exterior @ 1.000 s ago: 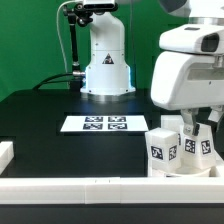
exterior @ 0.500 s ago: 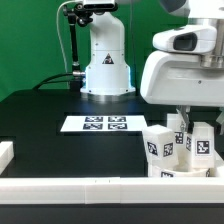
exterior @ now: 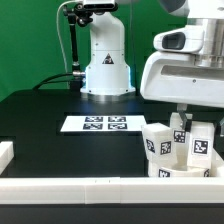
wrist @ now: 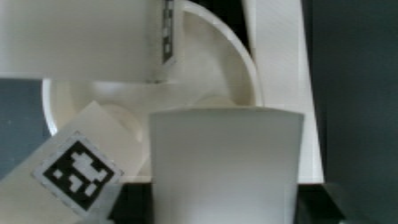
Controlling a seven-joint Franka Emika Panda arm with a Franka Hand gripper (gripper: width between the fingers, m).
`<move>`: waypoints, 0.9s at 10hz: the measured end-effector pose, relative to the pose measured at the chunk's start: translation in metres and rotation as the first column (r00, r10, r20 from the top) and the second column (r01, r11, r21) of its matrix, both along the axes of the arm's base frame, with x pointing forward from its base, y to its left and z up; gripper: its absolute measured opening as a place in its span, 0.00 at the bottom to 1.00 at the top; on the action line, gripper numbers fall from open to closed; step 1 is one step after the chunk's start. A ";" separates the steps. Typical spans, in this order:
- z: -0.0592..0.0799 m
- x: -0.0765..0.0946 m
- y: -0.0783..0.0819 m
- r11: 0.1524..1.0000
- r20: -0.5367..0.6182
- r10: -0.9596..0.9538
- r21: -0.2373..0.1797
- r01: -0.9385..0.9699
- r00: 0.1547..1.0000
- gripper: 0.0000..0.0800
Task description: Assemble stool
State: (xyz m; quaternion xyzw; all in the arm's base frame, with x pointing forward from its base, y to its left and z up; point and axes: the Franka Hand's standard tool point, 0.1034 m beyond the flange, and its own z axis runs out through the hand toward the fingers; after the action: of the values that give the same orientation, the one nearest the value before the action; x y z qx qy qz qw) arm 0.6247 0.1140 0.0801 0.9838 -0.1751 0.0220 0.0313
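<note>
The white stool's round seat (exterior: 186,173) lies at the exterior view's right front with short blocky tagged legs standing on it; one leg (exterior: 158,145) is at its left. My gripper (exterior: 193,128) hangs straight down over the seat, its fingers on either side of a leg (exterior: 200,146) at the right. In the wrist view that leg (wrist: 224,165) fills the space between the jaws, so the gripper looks shut on it. Another tagged leg (wrist: 80,168) stands beside it, with the curved seat rim (wrist: 228,55) beyond.
The marker board (exterior: 95,124) lies flat at the table's middle. The robot base (exterior: 107,60) stands at the back. White border rails run along the front edge (exterior: 90,190) and the exterior view's left side (exterior: 5,152).
The hand has turned in place over the seat, and the legs' tags have moved slightly with it. The hand and the stool have turned a little further over the last half second.
</note>
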 end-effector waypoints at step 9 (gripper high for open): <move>-0.001 0.001 -0.003 0.773 -0.017 -0.626 0.123 0.623 0.780 0.43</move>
State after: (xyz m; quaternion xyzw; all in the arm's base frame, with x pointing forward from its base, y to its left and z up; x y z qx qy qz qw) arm 0.6259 0.1112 0.0793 0.8697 -0.4927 0.0119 -0.0254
